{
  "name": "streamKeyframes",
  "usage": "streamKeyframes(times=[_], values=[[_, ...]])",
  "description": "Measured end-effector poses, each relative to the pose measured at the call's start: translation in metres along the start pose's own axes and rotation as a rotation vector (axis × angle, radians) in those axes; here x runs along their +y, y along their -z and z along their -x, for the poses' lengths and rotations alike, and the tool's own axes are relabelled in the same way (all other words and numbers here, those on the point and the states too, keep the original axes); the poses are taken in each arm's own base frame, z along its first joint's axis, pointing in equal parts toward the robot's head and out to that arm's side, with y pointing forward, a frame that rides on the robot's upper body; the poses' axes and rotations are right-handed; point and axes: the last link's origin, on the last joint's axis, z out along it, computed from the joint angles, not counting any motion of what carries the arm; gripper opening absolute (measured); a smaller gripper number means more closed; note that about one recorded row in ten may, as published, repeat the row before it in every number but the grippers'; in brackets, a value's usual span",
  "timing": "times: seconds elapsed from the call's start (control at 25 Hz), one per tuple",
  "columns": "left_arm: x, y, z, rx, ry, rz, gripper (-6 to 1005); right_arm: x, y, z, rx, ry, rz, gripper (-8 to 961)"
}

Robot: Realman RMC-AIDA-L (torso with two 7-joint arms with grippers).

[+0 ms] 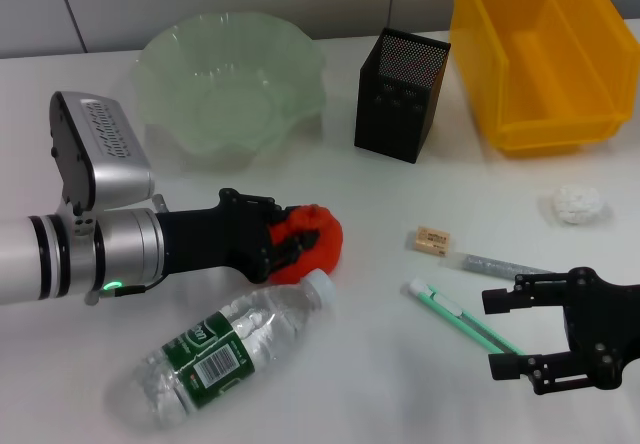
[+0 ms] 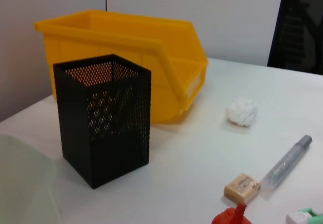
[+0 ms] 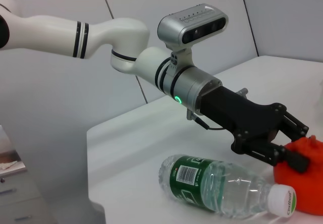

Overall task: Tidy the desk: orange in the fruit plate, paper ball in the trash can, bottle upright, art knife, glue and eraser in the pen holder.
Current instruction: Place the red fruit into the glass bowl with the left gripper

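My left gripper (image 1: 295,242) is shut on the lumpy red-orange orange (image 1: 325,239), low over the table; the right wrist view shows its fingers (image 3: 285,156) against the orange (image 3: 308,183). The clear bottle (image 1: 230,349) lies on its side just in front of it. The eraser (image 1: 432,240), the grey glue stick (image 1: 500,264) and the green art knife (image 1: 455,311) lie at the right. My right gripper (image 1: 492,332) stands open well above the knife's near end. The paper ball (image 1: 578,204) rests further right. The green glass fruit plate (image 1: 230,84), the black mesh pen holder (image 1: 400,94) and the yellow trash can (image 1: 540,54) stand at the back.
The table top runs on past the bottom of the head view. The pen holder (image 2: 103,118) stands close to the yellow bin (image 2: 126,47). A grey wall lies behind the table.
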Motion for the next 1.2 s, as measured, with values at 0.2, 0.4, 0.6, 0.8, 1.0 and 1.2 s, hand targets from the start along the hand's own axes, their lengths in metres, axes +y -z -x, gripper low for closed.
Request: streamKeyframes(times=[0.2, 0.4, 0.6, 0.8, 1.0, 1.2], values=[[-0.001, 0.004, -0.003, 0.034, 0.018, -0.009, 329, 0.0, -0.001, 0.0, -0.002, -0.001, 0.001, 737], [-0.004, 0.023, -0.019, 0.13, 0.023, -0.017, 225, 0.001, -0.001, 0.0, -0.004, -0.002, 0.004, 737], [-0.017, 0.043, -0.046, 0.21, 0.01, -0.076, 167, 0.0, 0.0, 0.001, -0.008, -0.001, 0.0, 737], [-0.031, 0.037, -0.067, 0.228, 0.012, -0.119, 95, 0.0, -0.002, 0.003, -0.012, 0.006, 0.01, 737], [-0.045, 0.025, -0.081, 0.218, 0.012, -0.184, 70, 0.0, -0.006, 0.005, -0.022, 0.015, 0.017, 737], [-0.07, 0.002, -0.097, 0.176, 0.027, -0.311, 58, 0.0, -0.009, 0.005, -0.021, 0.018, 0.023, 737]])
